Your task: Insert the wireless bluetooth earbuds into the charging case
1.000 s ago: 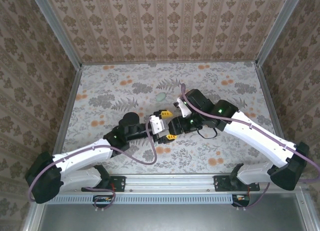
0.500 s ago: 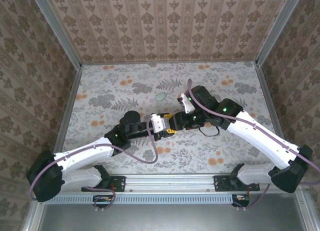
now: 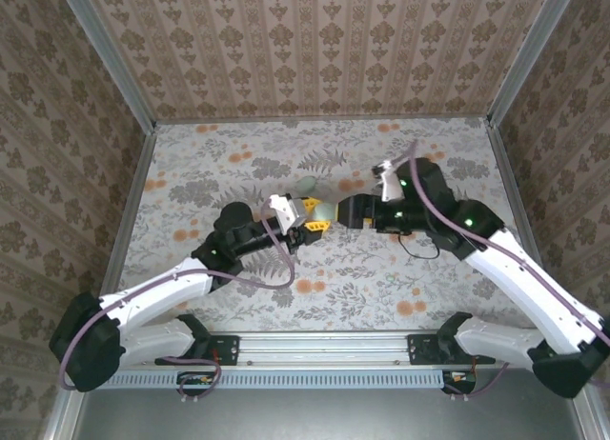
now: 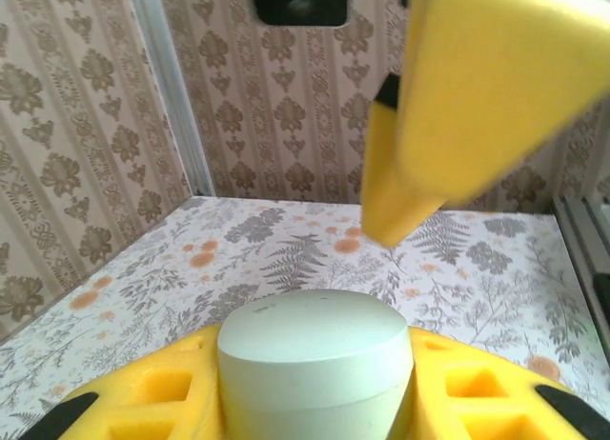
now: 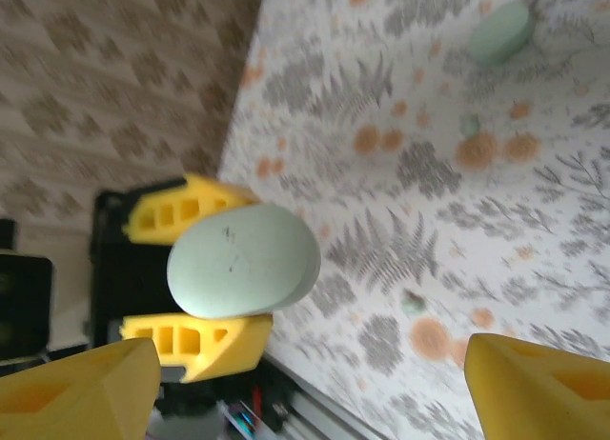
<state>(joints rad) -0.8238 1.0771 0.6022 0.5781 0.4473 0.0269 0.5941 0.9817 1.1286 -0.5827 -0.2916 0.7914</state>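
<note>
Top: left gripper (image 3: 315, 214) now clamped on charging case (image 3: 324, 211), held over mid-table (image 3: 429, 288). Right gripper (image 3: 349, 211) has spread wide and backed off. We read this as handover done.

Left wrist: case sits between left jaws and looks closed.

Right wrist: case is clear of the wide right jaws. 1 other mint piece (image 5: 500, 30) lies on table beyond, and we can't identify it. No earbuds made out. We judge case needs opening next.

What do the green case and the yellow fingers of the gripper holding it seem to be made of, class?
The case: probably plastic, smooth and matte, judging by its even mint colour, soft sheen and rounded edges. The left gripper's fingers: likely rigid moulded or printed plastic, matte yellow, with square hollow pockets.
</note>
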